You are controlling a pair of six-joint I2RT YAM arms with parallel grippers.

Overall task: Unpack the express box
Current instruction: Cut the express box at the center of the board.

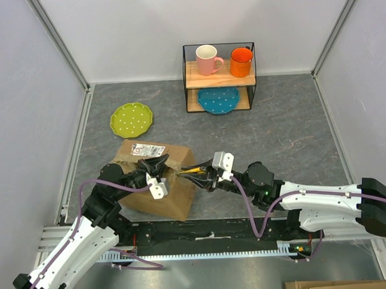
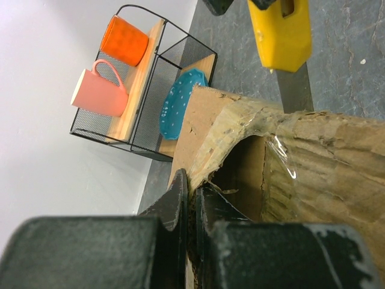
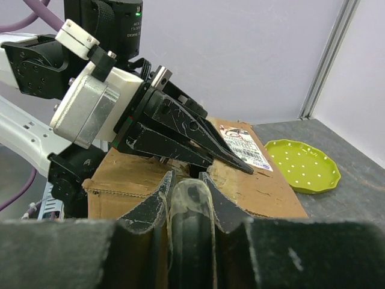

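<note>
The box (image 1: 166, 200) sits by the near edge of the worktop (image 1: 275, 128), left of middle, with its white label (image 1: 147, 148) on top toward the far side. Its taped seam is torn and gapes open. The left gripper (image 2: 191, 188) is clenched on the edge of a raised flap (image 2: 210, 120). The right gripper (image 3: 186, 180) reaches in from the right, grasping a yellow cutter (image 2: 280, 36) whose blade (image 2: 295, 90) meets the box's torn top edge. A green plate (image 1: 131, 119) lies beyond the box. At the far edge, a rack (image 1: 219, 95) holds a pink mug (image 1: 208, 60), an orange mug (image 1: 240, 62) and a blue plate (image 1: 218, 100).
</note>
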